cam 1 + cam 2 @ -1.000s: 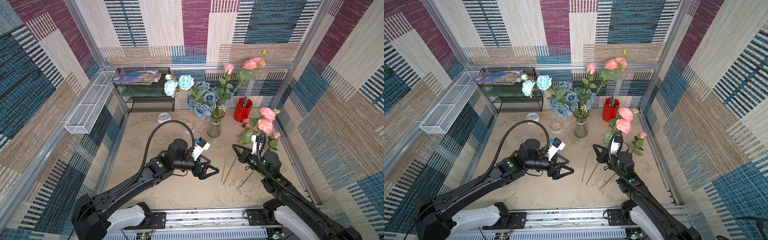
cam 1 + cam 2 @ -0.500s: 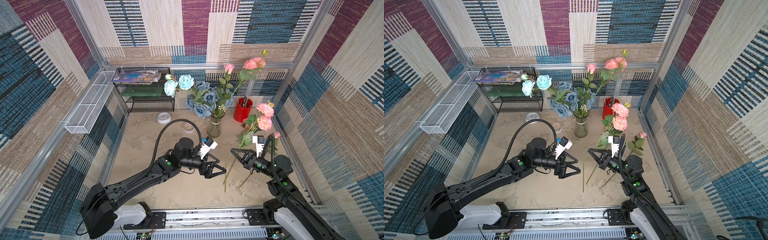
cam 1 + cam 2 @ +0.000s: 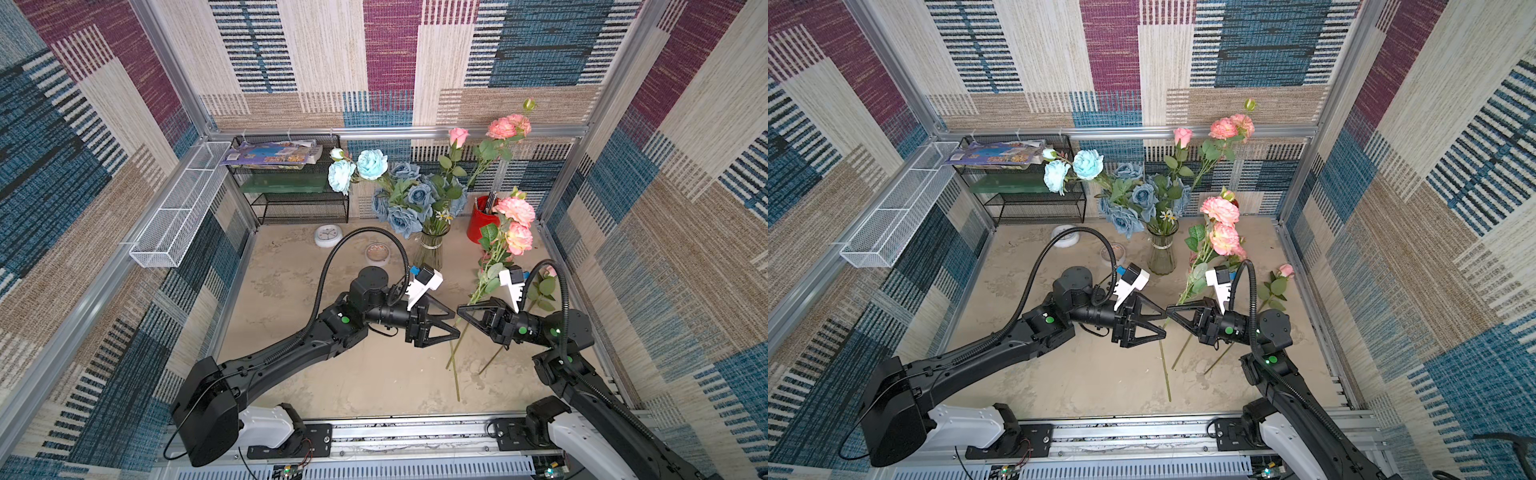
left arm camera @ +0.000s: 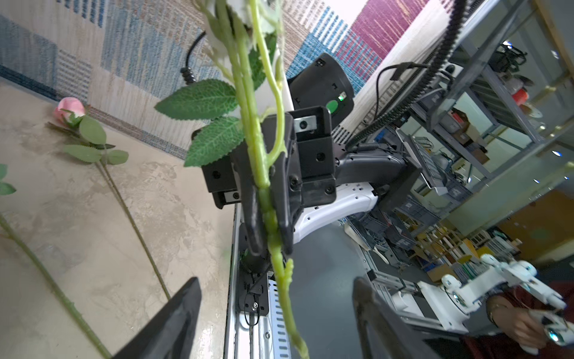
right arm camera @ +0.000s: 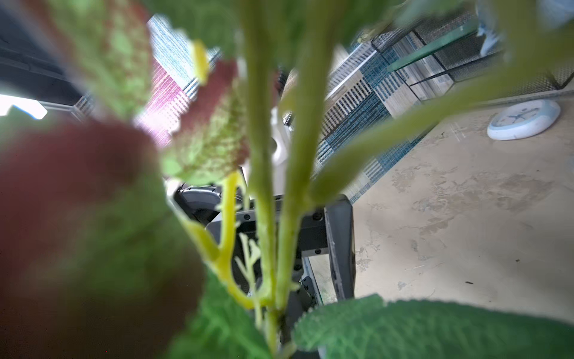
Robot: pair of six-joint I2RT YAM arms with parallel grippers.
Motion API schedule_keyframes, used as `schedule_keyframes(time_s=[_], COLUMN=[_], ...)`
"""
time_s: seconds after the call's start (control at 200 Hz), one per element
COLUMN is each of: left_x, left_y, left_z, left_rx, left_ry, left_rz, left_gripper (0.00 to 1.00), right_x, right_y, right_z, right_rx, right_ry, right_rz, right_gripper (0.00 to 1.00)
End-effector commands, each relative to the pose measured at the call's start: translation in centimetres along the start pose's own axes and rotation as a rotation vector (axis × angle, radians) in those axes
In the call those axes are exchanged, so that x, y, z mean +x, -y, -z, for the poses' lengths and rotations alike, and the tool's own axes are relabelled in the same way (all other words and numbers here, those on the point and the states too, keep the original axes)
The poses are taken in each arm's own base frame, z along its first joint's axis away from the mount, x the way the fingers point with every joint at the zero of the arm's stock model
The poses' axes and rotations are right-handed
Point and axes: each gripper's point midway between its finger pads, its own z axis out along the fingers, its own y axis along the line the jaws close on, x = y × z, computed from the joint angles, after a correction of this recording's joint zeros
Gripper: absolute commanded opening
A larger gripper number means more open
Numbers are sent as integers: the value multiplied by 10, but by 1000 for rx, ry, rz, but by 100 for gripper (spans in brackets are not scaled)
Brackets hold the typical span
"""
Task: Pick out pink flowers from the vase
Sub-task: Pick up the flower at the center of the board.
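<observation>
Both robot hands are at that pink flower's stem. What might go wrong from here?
1. The right hand clamps the held pink flower by its stem, and the left hand is open around that stem. If the right hand releases too early, the flower would probably drop.
2. Its blooms appear close to the vase and red cup, so a swing might knock them.

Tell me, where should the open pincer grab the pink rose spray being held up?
The bare stem just beyond the right pincer's clamp, away from the blooms. Come sideways from the left: it's thin and leafless there, between the left pincer's open fingers.
</observation>
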Motion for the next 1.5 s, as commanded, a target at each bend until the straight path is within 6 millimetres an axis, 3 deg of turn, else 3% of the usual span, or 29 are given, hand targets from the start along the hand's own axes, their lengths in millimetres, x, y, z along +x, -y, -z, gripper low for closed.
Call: schedule_keyframes(time_s=[0.0,0.1,0.306,0.526,0.666,0.841,0.902,0.987,1.042,1.207,1.498], left_x=[-8,-6,-7,1,4,8,9,11,14,24,42], left_y=[18,19,25,23,20,17,15,14,11,4,14], left_z=[-1,-2,0,0,-2,-7,-8,-11,-12,-11,0], left_rx=[101,121,131,126,119,121,120,119,111,59,17], left_ry=[4,-11,-8,-22,-29,-42,-44,-54,-68,-134,-256], left_rz=[-27,-10,-5,46,66,89,94,102,113,159,167], left_gripper=[54,27,0,0,40,46,40,12,0,0,0], right_x=[-8,-12,-17,-22,-22,-24,-24,-24,-25,-30,-33], right_y=[-16,-17,-19,-12,-6,-3,-3,-3,-2,12,47], right_z=[-1,-2,-3,-3,-4,-3,-3,-1,0,4,17], right_rx=[-44,-44,-44,1,11,22,24,31,40,146,303], right_ry=[8,13,21,28,25,30,32,37,38,31,-15], right_rz=[53,54,56,66,60,59,59,59,65,73,33], right_gripper=[0,0,0,0,0,0,0,0,0,0,0])
